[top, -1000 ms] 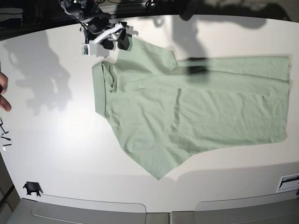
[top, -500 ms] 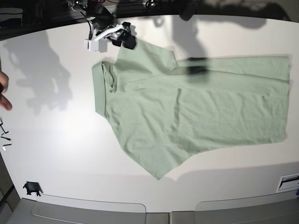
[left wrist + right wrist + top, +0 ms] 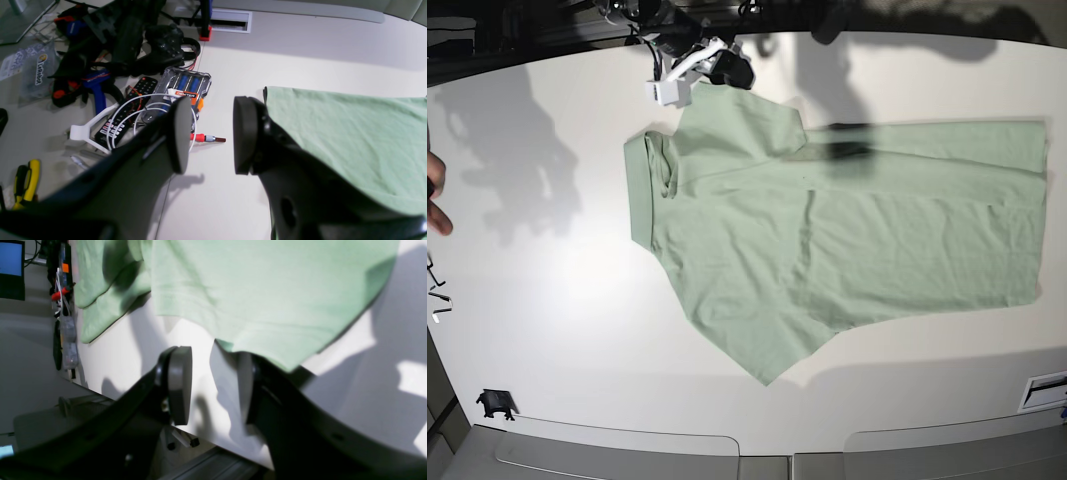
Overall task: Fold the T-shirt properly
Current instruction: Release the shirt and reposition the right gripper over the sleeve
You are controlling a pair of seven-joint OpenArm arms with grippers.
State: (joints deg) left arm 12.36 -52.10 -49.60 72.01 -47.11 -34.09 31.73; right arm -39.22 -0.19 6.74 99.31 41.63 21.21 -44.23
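The pale green T-shirt (image 3: pixel 827 230) lies spread flat on the white table (image 3: pixel 557 260), collar to the left and hem to the right in the base view. My right gripper (image 3: pixel 717 68) is at the far sleeve's outer edge. In the right wrist view the right gripper (image 3: pixel 213 386) is open with a narrow gap, and the sleeve hem of the T-shirt (image 3: pixel 267 290) lies just past the right finger (image 3: pixel 248 390). My left gripper (image 3: pixel 206 136) hangs open and empty above the table, just left of a hem corner of the T-shirt (image 3: pixel 350 133).
Beside the table's end lie a remote (image 3: pixel 130 103), a screwdriver case (image 3: pixel 186 85), a game controller (image 3: pixel 166 46) and cables. A red bit (image 3: pixel 206 138) lies on the table. A person's hand (image 3: pixel 435 205) shows at the base view's left edge.
My right gripper has moved right along the far edge to the sleeve, and its jaws have narrowed. The T-shirt and the left gripper have not moved.
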